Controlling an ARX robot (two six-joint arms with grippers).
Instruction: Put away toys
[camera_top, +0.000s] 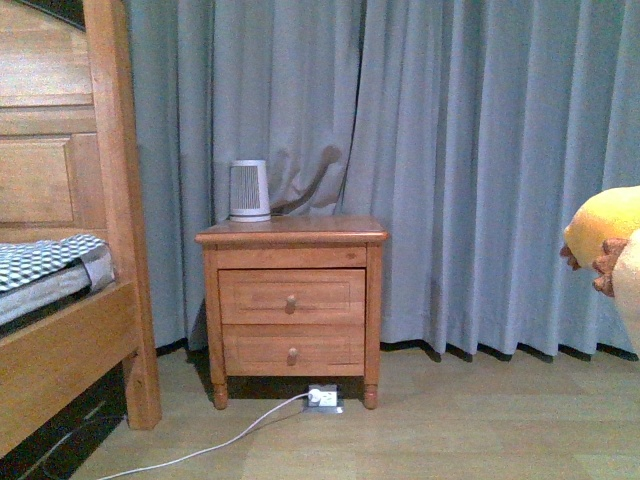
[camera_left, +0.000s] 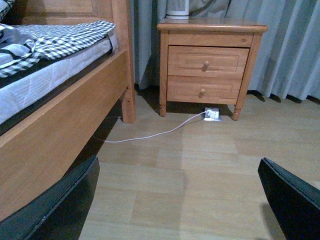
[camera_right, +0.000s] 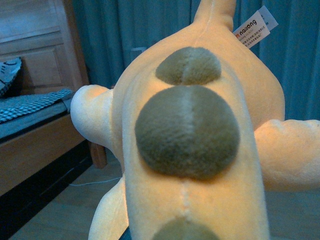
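Plush toy close, left fingers spread wide

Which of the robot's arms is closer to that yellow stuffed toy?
Right. The plush toy fills the right wrist camera, very close. The left gripper hangs open over bare floor facing the nightstand, no toy near.

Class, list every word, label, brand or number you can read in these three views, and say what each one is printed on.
"nairang" (last letters uncertain): on the white tag sewn to the plush toy.
Smaller lines under it on the same tag: too small to read.
White appliance, nightstand, bedding: no text visible.
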